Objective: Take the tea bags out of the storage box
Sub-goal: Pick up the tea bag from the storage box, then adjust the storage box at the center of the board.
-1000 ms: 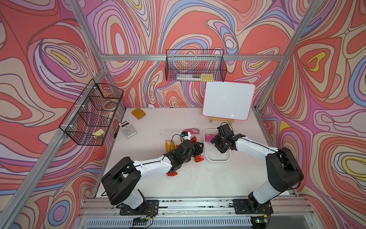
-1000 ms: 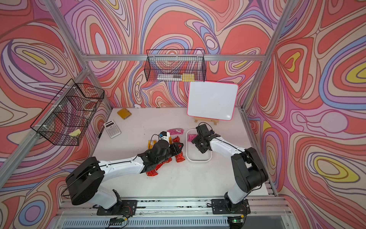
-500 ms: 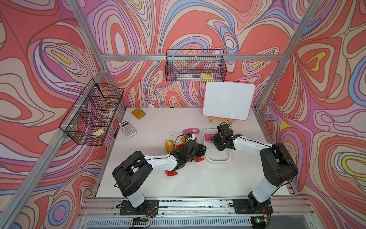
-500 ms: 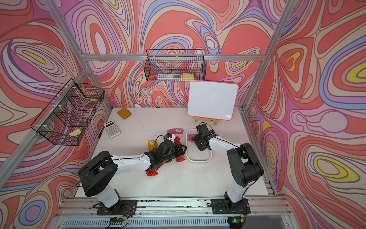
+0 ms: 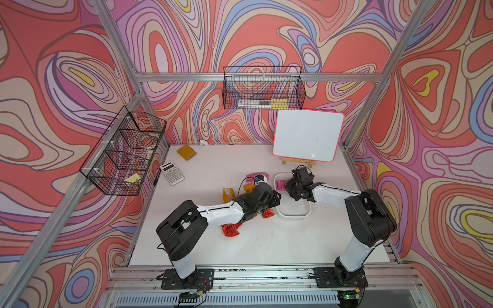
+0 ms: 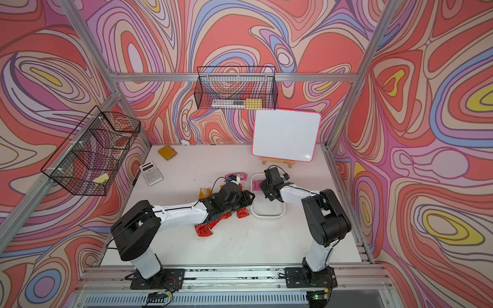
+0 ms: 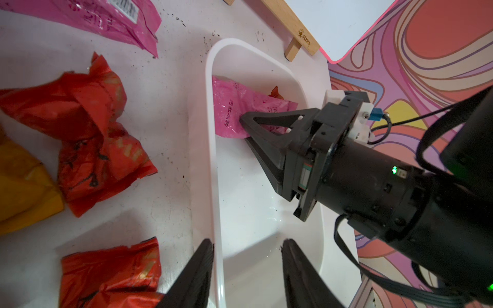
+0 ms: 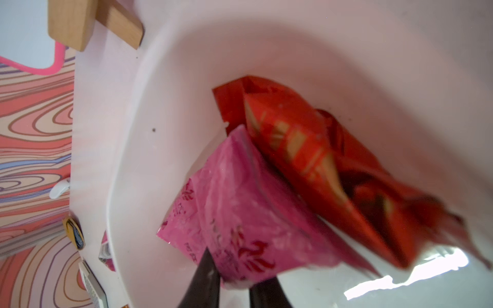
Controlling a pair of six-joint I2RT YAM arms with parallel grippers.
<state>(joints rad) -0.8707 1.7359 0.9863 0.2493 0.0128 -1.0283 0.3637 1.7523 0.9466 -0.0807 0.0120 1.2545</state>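
Right gripper (image 7: pixel 244 128) has just pinched its jaws shut on the pink tea bag (image 7: pixel 229 104) lying in the storage box (image 7: pixel 212 165) (a red tea bag (image 8: pixel 306 144) lies against it), so a lift-out can likely follow.

Top views bright n even, soft shadows on bench (image 5: pixel 280 245). Right wrist cam blurry, glare on storage box (image 8: pixel 373 286) floor. Left wrist sharp.

Blur smears the red tea bag (image 8: pixel 306 149) in the right wrist view, and the frame crops it. Only the tips of the right claw (image 8: pixel 234 266) show, nipping the pink tea bag (image 8: pixel 240 213). In both top views the left arm (image 5: pixel 221 213) covers part of the red tea bags (image 5: pixel 230 230) at its 6 o'clock.
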